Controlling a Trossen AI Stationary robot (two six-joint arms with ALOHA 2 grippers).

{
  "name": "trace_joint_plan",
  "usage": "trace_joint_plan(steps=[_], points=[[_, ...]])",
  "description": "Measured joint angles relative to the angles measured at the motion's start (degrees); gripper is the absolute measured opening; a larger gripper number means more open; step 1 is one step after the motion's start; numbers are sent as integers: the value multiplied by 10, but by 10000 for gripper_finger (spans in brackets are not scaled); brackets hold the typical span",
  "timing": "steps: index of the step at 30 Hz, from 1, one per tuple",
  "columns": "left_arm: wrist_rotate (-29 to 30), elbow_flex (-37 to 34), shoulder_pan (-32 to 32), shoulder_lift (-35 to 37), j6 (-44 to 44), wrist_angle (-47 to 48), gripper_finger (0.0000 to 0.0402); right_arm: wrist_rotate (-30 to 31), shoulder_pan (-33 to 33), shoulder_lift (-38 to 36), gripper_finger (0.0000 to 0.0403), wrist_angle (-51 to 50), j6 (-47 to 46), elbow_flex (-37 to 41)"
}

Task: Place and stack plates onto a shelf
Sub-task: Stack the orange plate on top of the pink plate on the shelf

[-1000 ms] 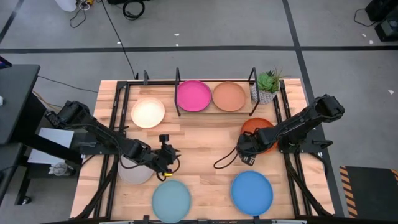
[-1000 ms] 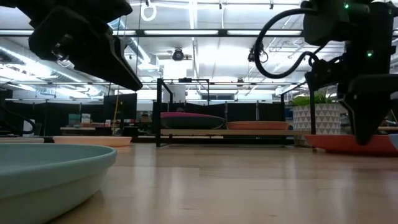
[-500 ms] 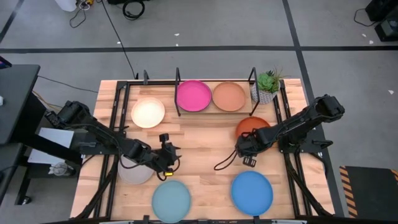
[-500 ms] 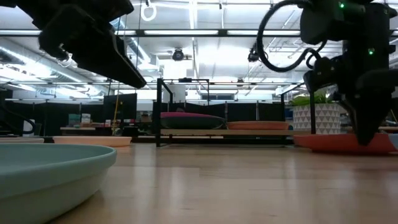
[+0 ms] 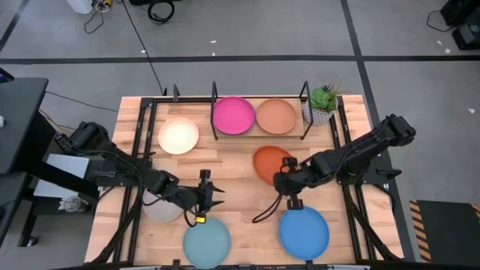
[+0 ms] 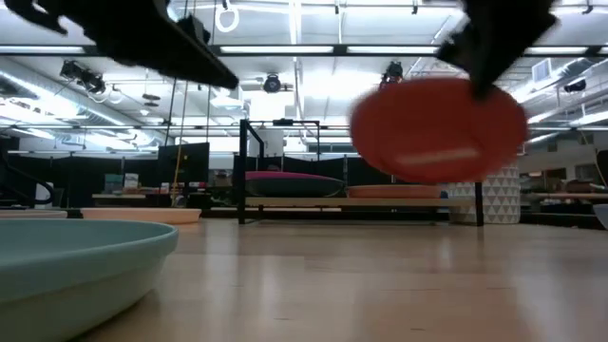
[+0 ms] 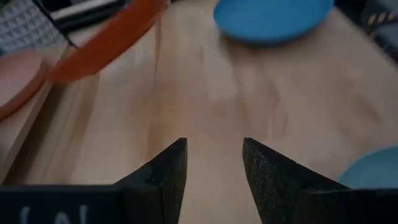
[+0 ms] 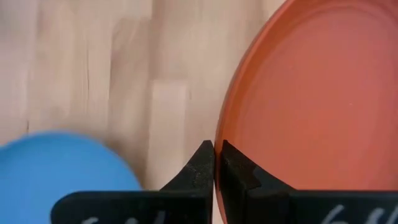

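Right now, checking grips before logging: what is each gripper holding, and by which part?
Right gripper pinches the orange plate by its rim. Left gripper holds nothing.

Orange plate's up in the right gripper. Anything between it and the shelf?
Nothing visible. The right gripper holds the orange plate above bare table in front of the shelf. The magenta plate and peach-tan plate already fill the shelf, so it must stack.

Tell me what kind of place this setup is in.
Most likely a robotics lab or open workshop hall. The light wooden table stands on a grey floor marked with dark tape lines, loose black cables lie on that floor, and the low view shows long ceiling strip lights over dark workbenches.
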State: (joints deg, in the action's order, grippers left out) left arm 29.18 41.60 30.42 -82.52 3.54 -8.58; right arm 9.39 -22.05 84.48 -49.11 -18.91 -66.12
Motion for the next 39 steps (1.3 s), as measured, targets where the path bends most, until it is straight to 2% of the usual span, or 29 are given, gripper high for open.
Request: trace_joint_plan(steps=[4, 11, 19, 27, 31, 35, 39], points=[[16, 0, 19, 0, 38, -35, 162, 36, 37, 35, 14, 1, 100, -67], [15, 0, 25, 1, 155, -24, 162, 57, 134, 163, 14, -27, 309, -196], [-41, 0, 64, 1, 233, 14, 162, 71, 246, 258, 17, -41, 444, -310], [-33, 0, 94, 1, 277, 15, 162, 56, 331, 313, 20, -32, 493, -343], [-20, 0, 102, 1, 291, 14, 162, 46, 345, 318, 21, -28, 507, -343], [-1, 0, 104, 1, 293, 14, 162, 0, 350, 315, 21, -13, 525, -343], [12, 0, 103, 1, 293, 15, 162, -7, 348, 314, 22, 4, 532, -343]])
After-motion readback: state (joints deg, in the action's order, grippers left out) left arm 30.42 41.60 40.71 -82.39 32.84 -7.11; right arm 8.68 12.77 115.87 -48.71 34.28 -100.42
